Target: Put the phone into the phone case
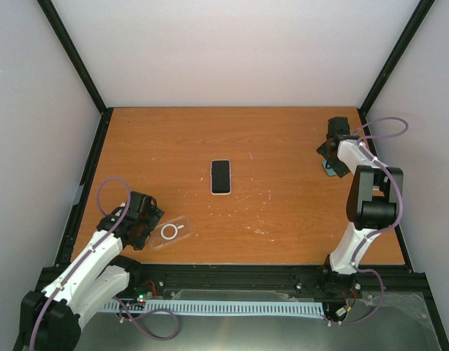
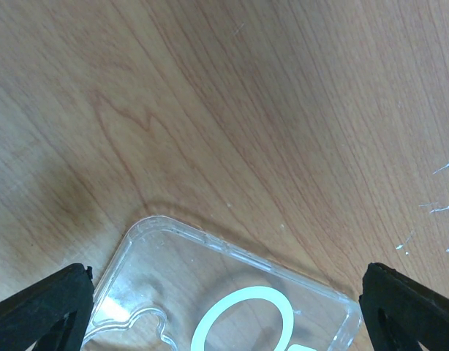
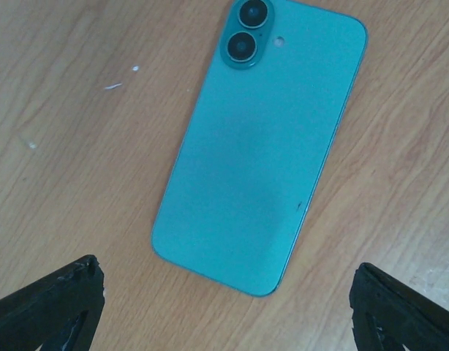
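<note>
A clear phone case (image 1: 172,232) with a white ring lies flat at the near left of the table. In the left wrist view the case (image 2: 173,270) lies between my open fingers (image 2: 42,307). My left gripper (image 1: 145,221) is open, low over the case's left end, holding nothing. A teal phone (image 3: 257,146) lies face down, camera lenses away from me, under my right gripper (image 3: 228,307), which is open above its near end. In the top view this gripper (image 1: 330,150) is at the far right, with a bit of the teal phone (image 1: 330,168) showing.
A second phone (image 1: 221,176) with a dark screen and pale rim lies screen up in the middle of the wooden table (image 1: 283,212). Black frame posts and white walls enclose the table's sides and back.
</note>
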Robot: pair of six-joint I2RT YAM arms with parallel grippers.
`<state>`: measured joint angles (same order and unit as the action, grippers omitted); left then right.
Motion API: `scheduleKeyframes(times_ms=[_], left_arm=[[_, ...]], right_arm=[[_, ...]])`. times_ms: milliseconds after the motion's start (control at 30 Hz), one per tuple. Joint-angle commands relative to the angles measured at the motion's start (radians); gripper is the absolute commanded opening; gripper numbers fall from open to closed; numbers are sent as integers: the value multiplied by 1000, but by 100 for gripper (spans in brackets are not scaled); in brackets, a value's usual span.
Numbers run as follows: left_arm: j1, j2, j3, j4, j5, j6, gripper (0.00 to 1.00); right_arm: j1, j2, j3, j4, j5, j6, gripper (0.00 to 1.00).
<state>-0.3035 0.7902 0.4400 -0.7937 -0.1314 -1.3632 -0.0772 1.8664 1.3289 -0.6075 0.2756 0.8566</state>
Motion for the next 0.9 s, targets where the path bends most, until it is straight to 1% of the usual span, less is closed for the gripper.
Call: scheduleKeyframes(times_ms=[0,100,233,400,667,867], left_arm=[[8,-11,6,-19,-14,-13,100],[6,-8,6,-16,-14,-6,99],[8,-6,12,-12,-16,-2,100],[6,-12,26,-12,-13,5,99],[7,-13,23,-5,-10,12,99],[6,-14,26,-2,-7,18,99]], right_arm=[[-29,63,73,-92,41,93,90],[-36,100,117,-135,40,114,90],[-39,133,134,-141,37,136,91],[-46,191,173,-157,-24,135,91],[-49,263,251,-237,-13,191,91],[-48,334,323,-305,-10,199,90]])
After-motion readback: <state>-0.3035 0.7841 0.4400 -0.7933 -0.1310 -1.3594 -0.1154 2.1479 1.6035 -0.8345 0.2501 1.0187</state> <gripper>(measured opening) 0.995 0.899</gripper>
